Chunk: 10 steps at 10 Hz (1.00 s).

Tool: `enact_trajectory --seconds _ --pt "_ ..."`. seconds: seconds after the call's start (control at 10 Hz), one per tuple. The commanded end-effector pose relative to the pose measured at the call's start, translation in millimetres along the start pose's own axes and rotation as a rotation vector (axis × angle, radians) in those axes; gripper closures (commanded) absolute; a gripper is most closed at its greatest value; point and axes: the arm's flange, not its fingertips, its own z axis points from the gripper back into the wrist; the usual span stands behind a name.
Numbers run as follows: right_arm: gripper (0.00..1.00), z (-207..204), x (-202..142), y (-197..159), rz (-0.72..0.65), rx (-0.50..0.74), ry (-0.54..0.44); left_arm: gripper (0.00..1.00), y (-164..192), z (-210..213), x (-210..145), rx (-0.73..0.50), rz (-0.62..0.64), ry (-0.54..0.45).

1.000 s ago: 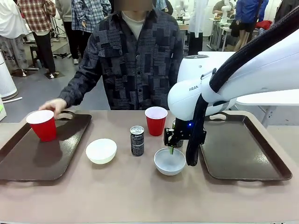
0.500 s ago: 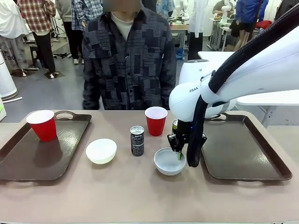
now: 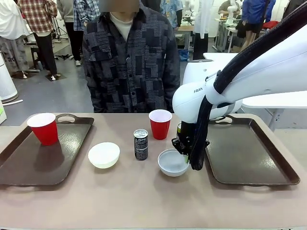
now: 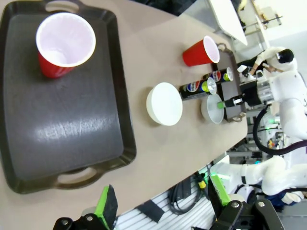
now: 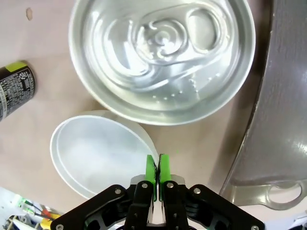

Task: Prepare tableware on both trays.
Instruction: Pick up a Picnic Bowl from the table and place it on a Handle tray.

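Observation:
My right gripper (image 3: 184, 146) is shut on the right rim of a small white bowl (image 3: 171, 163) just left of the right tray (image 3: 249, 154). In the right wrist view the green pads (image 5: 151, 168) pinch that bowl's (image 5: 96, 153) edge, with a can's silver top (image 5: 163, 52) close beyond. A red cup (image 3: 160, 123), a dark can (image 3: 140, 143) and a second white bowl (image 3: 103, 154) stand mid-table. Another red cup (image 3: 44, 128) stands on the left tray (image 3: 29, 165). My left gripper (image 4: 162, 201) hangs open, high up and out of the front view.
A person in a dark patterned shirt (image 3: 129, 62) stands at the far side with hands off the table. The right tray's floor is bare. A green-topped can (image 3: 179, 127) stands partly hidden behind my right wrist. Bare tabletop (image 3: 144, 201) runs along the front.
My right gripper's jaws closed onto the bowl's rim. The person let go of the red cup on the left tray, drew the hand back and stood upright.

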Motion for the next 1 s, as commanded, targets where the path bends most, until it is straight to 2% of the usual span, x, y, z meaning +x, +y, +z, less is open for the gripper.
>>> enact_trajectory --seconds 0.0,0.2,0.3,0.6,0.8,0.9 --pt "1.00 3 -1 -4 0.017 0.029 0.025 0.00 1 -1 -1 -0.013 -0.012 -0.014" --pt "1.00 15 -7 -3 0.066 0.024 0.029 0.00 1 -1 -1 -0.013 -0.012 -0.014" --pt "1.00 32 -12 -4 0.089 0.036 0.066 0.00 1 -1 -1 -0.013 -0.012 -0.014" --pt "1.00 107 -38 -13 0.143 0.108 0.101 0.00 1 -1 -1 -0.013 -0.012 -0.014" --pt "1.00 133 -42 -37 0.134 0.052 0.125 0.00 1 -1 -1 -0.013 -0.012 -0.014" --pt "1.00 138 -44 -58 0.179 0.037 0.161 0.00 1 -1 -1 -0.013 -0.012 -0.014"
